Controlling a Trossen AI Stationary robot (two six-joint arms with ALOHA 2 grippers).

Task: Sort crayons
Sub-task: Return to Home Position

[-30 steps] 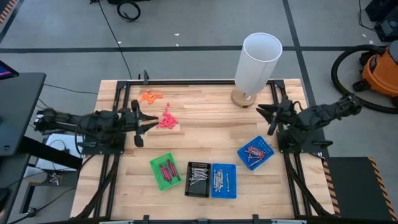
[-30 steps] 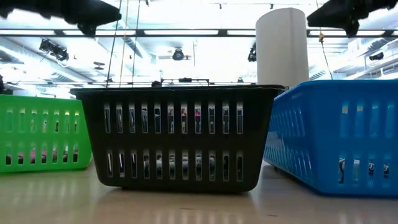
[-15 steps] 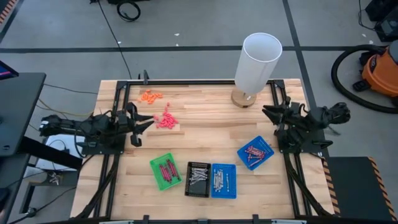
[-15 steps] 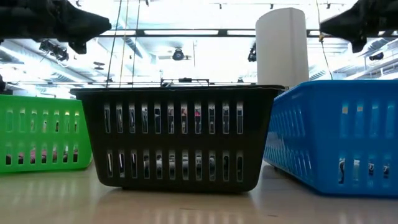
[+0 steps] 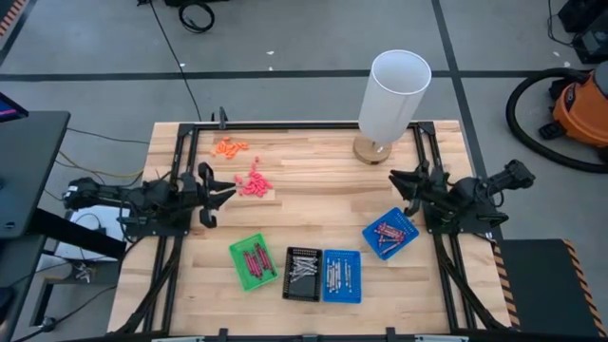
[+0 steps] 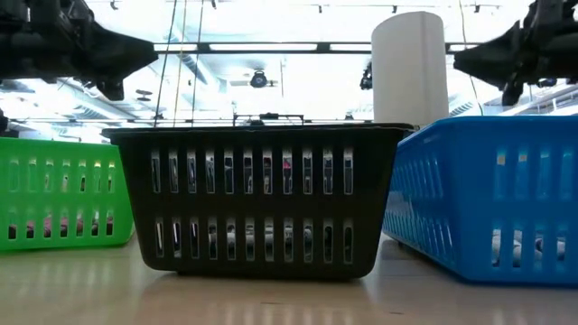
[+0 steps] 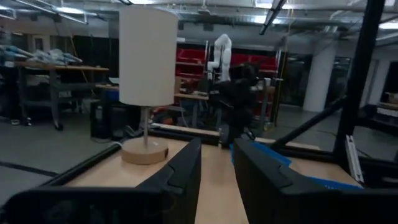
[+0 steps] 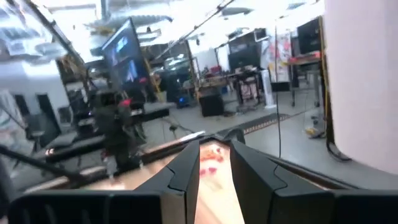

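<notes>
Left hand (image 5: 217, 193), right hand (image 5: 401, 185) lower now; wooden table (image 5: 323, 214), seemingly workshop (image 7: 56, 74) beyond.

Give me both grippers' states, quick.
left gripper: open, holding nothing.
right gripper: open, holding nothing.

Table (image 5: 313, 161), front edge: three baskets in a row, left (image 5: 237, 268), middle (image 5: 287, 275), right (image 5: 358, 275). Fourth basket (image 5: 379, 220) right of them, slightly behind, askew. Crayons (image 5: 255, 258) in all four. Back left: two heaps of stubby bits (image 5: 230, 146). Back right: lamp (image 5: 394, 90).
</notes>
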